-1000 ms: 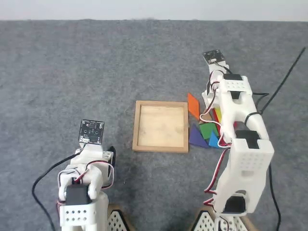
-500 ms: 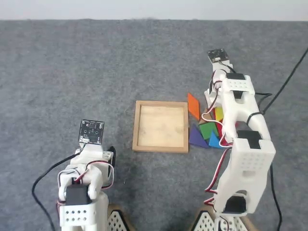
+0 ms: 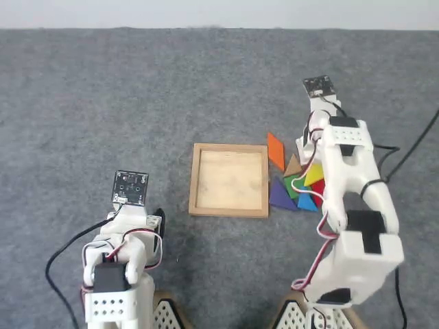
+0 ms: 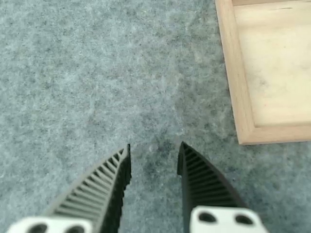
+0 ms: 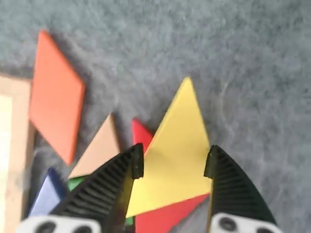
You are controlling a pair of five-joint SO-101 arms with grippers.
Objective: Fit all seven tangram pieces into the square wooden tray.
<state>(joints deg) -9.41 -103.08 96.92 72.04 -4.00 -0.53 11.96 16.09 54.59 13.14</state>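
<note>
right wrist view: right gripper [image 5: 173, 162] fingers wide, straddling yellow triangle [image 5: 177, 131], which tops the heap, so likely first pick | pieces [image 3: 295, 179] all on carpet [image 4: 73, 73] just beside tray [image 3: 229, 149], tray bare | left gripper [image 4: 154, 158] narrow gap, holding nothing, by tray corner

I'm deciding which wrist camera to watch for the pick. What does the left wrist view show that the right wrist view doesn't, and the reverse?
Left wrist view: the left gripper, open, above the grey carpet, beside a corner of the wooden tray and part of its floor. Right wrist view: the right gripper, open, over the yellow triangle, which overlaps a red piece. Next to them are the tan triangle, the orange parallelogram, and corners of a blue piece and a green piece. Shared: the grey carpet and the wooden tray's rim.
</note>
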